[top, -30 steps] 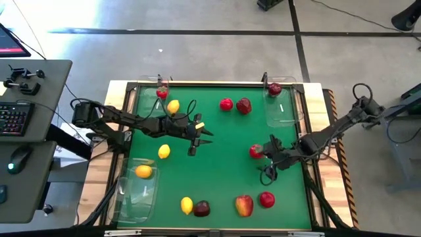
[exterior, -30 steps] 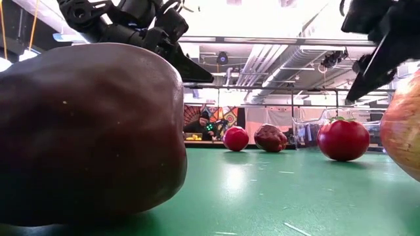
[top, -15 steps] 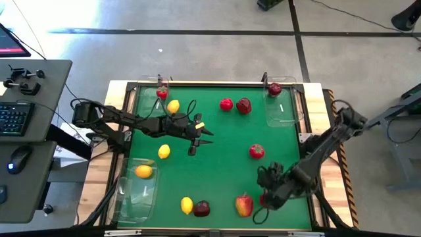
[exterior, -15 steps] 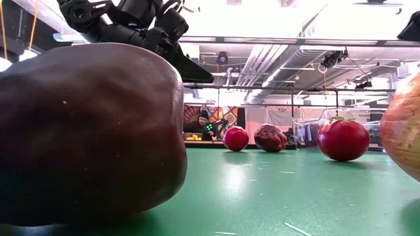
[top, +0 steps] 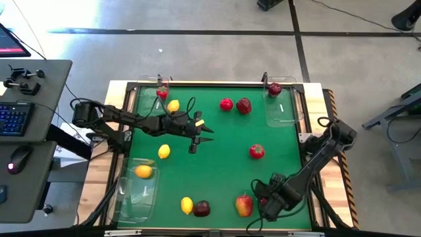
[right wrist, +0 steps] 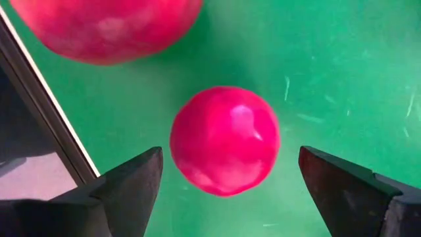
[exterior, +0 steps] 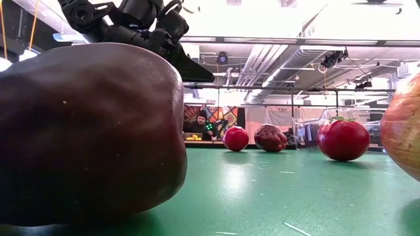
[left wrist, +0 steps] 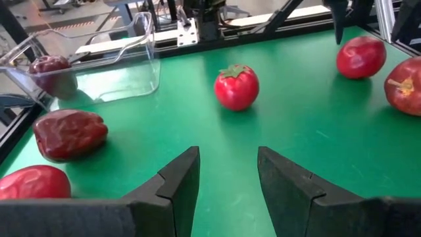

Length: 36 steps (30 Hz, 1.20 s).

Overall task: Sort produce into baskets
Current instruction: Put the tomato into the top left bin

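Observation:
My right gripper points down over a small bright red fruit near the table's front right. It is open, with one finger on each side of the fruit and clear of it. In the high view my right gripper covers this fruit. A red-yellow apple lies just beside it. My left gripper hangs open and empty above the table's middle left. Other produce lies loose on the green mat. Three clear baskets stand at the near left, far left and far right.
Loose on the mat are lemons, a dark red apple, a stemmed red fruit and two red fruits at the back. A lemon lies in the near-left basket. The table's frame runs close beside my right gripper.
My right gripper has swung from beside the stemmed red fruit toward the table's near edge and tipped over until it points down. It now stands over the small red fruit, still open. No fruit has moved.

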Each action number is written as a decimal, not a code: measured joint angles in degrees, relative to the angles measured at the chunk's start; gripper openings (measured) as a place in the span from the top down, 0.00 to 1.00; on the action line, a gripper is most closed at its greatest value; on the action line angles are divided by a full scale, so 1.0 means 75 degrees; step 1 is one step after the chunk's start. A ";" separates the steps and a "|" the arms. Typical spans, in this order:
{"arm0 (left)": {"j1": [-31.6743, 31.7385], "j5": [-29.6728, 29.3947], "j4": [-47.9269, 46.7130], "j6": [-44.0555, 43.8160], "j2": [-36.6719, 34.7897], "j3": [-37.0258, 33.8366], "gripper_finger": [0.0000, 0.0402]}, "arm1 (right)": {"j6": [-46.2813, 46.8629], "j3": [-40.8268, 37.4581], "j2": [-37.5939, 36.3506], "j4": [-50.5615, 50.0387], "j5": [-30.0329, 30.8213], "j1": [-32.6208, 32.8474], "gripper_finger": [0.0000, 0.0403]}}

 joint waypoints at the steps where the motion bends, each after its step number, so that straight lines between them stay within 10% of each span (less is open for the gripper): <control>1: 0.0000 0.0000 -0.0001 -0.0002 0.0000 0.0000 0.64 | -0.0006 0.0000 0.0034 0.0016 -0.0036 -0.0001 0.13; 36: -0.0003 -0.0061 0.0002 0.0098 0.0000 0.0003 0.64 | -0.0505 -0.0656 0.0548 0.1165 -0.0448 -0.0076 0.19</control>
